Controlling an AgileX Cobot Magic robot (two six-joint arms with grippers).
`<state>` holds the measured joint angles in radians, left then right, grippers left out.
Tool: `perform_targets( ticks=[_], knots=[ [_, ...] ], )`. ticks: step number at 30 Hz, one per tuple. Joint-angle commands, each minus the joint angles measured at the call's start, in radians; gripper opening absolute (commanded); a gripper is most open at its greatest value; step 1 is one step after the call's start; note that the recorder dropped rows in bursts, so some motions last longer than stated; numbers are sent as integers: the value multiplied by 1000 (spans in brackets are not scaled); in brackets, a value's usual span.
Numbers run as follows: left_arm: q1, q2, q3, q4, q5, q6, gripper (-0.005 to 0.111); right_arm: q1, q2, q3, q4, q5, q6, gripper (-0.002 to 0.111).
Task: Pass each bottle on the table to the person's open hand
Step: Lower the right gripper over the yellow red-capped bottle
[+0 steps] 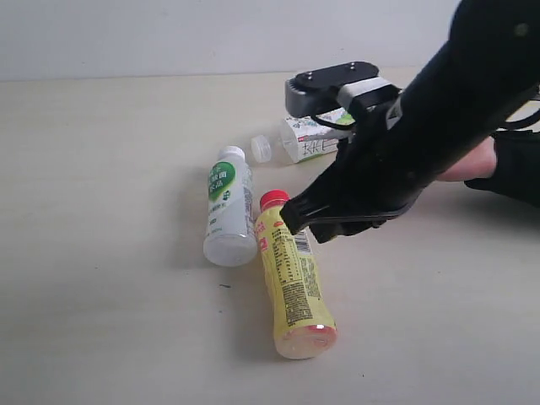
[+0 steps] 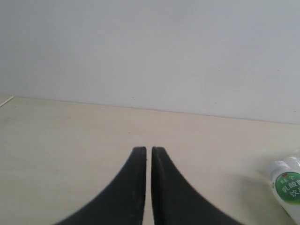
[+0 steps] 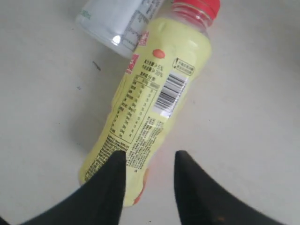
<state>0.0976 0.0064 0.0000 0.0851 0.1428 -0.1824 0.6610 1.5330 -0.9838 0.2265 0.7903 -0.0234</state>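
Three lying flat: white bottle (image 1: 229, 211), squarish bottle (image 1: 308, 139), liquid-filled yellow bottle (image 1: 291, 287).

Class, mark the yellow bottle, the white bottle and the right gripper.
yellow bottle (image 1: 291, 277): exterior view, on its printed label.
white bottle (image 1: 229, 209): exterior view, middle of its body.
right gripper (image 3: 150, 158): right wrist view, midway between its fingertips.

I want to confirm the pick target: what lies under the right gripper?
The yellow bottle lies on its side on the table below the open right gripper. The fingers cover part of its bottom end.
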Motion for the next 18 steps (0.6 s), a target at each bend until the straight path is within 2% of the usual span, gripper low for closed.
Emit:
perform_targets(
  ticks=[1, 3, 9, 15, 18],
  knots=[
    [1, -6, 0, -3, -1, -6, 7, 49, 81, -82, -84, 24, 102, 54],
    [1, -6, 0, -3, -1, -6, 7, 55, 109, -118, -82, 24, 102, 61],
    [1, -6, 0, -3, -1, -6, 7, 55, 121, -151, -89, 22, 121, 62],
    [1, -6, 0, -3, -1, -6, 7, 55, 142, -151, -72, 45, 121, 77],
    [1, -6, 0, -3, -1, -6, 7, 55, 170, -151, -70, 45, 119, 78]
  ],
)
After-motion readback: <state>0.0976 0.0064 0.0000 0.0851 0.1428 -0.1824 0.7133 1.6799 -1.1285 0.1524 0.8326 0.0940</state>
